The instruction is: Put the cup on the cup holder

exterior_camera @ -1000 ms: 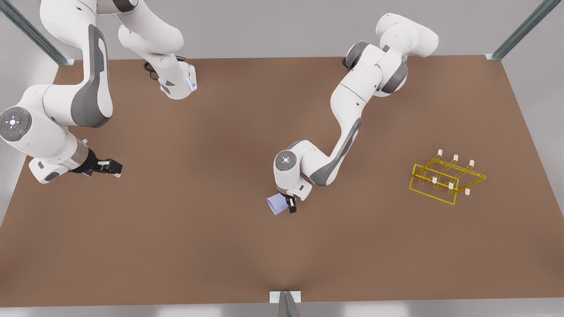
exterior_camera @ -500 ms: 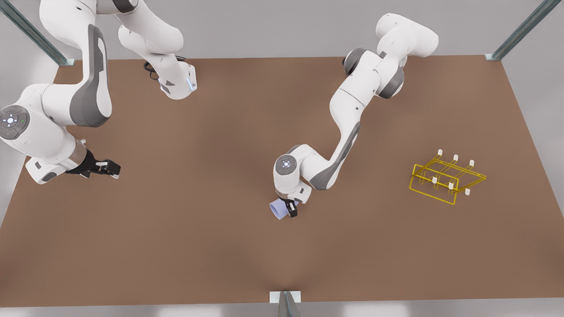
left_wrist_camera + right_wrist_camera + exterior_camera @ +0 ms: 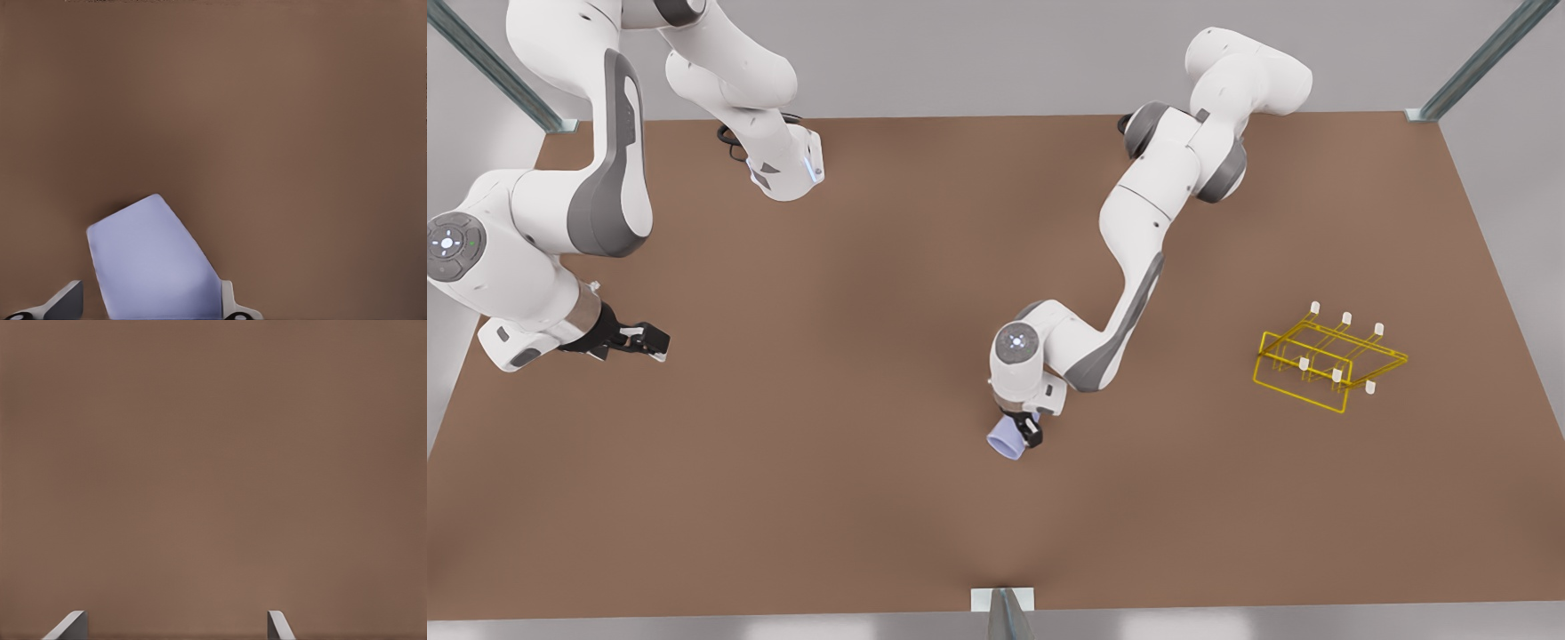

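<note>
The lavender-blue cup (image 3: 1004, 441) is near the middle of the brown table, tilted, with my left gripper (image 3: 1021, 434) shut on it. The left wrist view has the cup (image 3: 150, 263) leaning between the two fingertips of the left gripper (image 3: 148, 301). The yellow wire cup holder (image 3: 1327, 360) with white-tipped pegs stands far off toward the front view's right. My right gripper (image 3: 654, 341) waits at the front view's left, open, and in its wrist view the right gripper (image 3: 177, 623) has only bare table between its fingers.
Both arm bases stand along the back edge of the table (image 3: 871, 498). Metal posts (image 3: 1476, 62) rise at the back corners, and a small bracket (image 3: 1003, 603) sits at the front edge. Bare table lies between the cup and the holder.
My left gripper has carried the cup toward the front view's right and a little nearer the front edge, turning it. The right gripper has shifted only slightly.
</note>
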Robot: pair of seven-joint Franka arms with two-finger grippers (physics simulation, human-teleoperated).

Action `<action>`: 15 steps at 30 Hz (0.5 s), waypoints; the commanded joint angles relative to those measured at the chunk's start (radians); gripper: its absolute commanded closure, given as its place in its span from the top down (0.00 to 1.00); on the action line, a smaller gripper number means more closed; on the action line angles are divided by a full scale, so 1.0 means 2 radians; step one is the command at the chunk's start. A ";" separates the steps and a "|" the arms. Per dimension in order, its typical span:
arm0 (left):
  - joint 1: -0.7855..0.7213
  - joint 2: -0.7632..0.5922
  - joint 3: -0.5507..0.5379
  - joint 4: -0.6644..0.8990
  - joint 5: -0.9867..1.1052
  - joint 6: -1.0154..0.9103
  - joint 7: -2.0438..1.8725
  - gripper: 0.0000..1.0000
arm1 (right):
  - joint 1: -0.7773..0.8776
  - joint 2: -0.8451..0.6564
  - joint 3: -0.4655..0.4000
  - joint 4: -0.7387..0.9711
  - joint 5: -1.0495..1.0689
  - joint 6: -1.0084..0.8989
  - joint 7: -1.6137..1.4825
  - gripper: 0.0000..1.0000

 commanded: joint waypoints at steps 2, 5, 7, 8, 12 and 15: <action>0.001 0.000 0.006 0.000 -0.001 0.000 -0.096 1.00 | 0.001 0.000 0.000 0.000 0.001 0.000 -0.001 1.00; 0.000 0.007 0.010 0.000 0.000 0.003 -0.114 1.00 | 0.001 0.000 0.000 0.000 0.001 0.000 -0.001 1.00; 0.000 0.007 0.010 0.000 0.001 0.001 -0.117 1.00 | 0.001 0.000 0.000 0.000 0.001 0.000 -0.001 1.00; 0.000 0.007 0.011 0.000 0.001 0.000 -0.123 1.00 | 0.001 0.000 0.000 0.000 0.001 0.000 -0.001 1.00; 0.000 0.011 0.021 0.000 0.000 0.003 -0.130 1.00 | 0.001 0.000 0.000 0.000 0.001 0.000 -0.001 1.00; 0.002 0.017 0.021 0.000 0.000 0.004 -0.142 1.00 | 0.001 0.000 0.000 0.000 0.001 0.000 -0.001 1.00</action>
